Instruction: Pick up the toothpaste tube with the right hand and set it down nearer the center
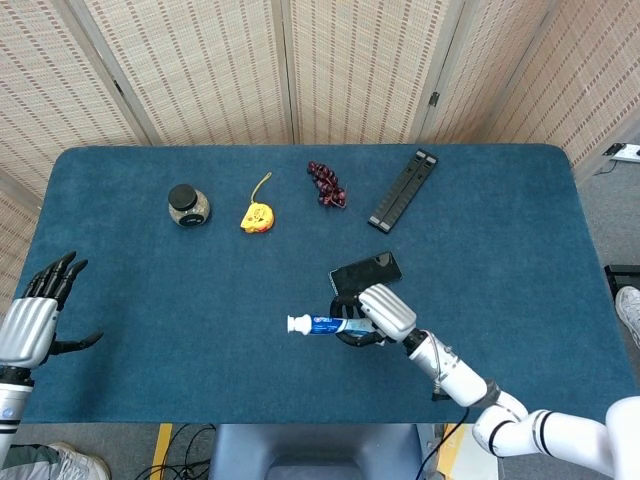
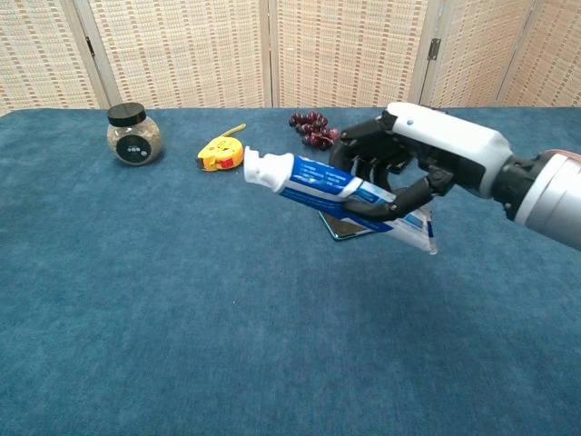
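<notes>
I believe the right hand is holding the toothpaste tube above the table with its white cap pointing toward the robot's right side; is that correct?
Not quite: the cap points toward the robot's left side, not its right. In the head view the right hand holds the toothpaste tube with its white cap at the left end, and the chest view shows the same. The rest stands: the tube is held above the table.

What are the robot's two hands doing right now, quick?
Left hand: open, fingers spread, holding nothing.
Right hand: holding the toothpaste tube, lifted off the table.
</notes>
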Controlling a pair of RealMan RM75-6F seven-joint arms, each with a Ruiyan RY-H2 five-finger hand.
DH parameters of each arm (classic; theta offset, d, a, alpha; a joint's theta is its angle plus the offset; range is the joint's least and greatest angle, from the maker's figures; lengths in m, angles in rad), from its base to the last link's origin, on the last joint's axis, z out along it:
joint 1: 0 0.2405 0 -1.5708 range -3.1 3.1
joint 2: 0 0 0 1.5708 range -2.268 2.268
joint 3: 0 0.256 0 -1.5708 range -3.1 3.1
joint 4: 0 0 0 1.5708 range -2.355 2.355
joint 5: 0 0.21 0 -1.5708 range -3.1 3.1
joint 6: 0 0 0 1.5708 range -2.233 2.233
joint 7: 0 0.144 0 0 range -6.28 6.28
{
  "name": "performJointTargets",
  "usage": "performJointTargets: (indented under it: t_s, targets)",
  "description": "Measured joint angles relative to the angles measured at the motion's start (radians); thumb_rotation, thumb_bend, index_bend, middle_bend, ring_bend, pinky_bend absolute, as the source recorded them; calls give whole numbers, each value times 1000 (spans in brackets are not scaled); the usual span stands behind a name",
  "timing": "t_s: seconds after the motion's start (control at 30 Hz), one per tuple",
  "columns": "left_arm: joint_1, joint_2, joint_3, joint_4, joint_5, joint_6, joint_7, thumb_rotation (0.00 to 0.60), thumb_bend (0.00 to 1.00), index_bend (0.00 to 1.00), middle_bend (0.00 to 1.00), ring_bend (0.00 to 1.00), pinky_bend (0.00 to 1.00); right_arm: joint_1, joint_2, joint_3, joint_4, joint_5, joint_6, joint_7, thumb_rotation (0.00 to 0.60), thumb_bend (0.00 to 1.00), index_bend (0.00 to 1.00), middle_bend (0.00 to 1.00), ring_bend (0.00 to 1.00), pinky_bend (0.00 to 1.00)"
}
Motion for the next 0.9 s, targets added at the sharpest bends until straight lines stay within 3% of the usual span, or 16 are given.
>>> performJointTargets:
  t_s: [0.33,0.9]
  targets:
    - [-71,-32,-5,-20,48,-36,12,600,95,0,19,2,137,52,-66,23,-12,16,0,13,600,604,691,651,559,656]
    - [-163,-68,-24,-123,104,-52,70,600,96,0,19,2,137,136,-148,67,-8,105,-80,-82,600,618,700,658,568,659]
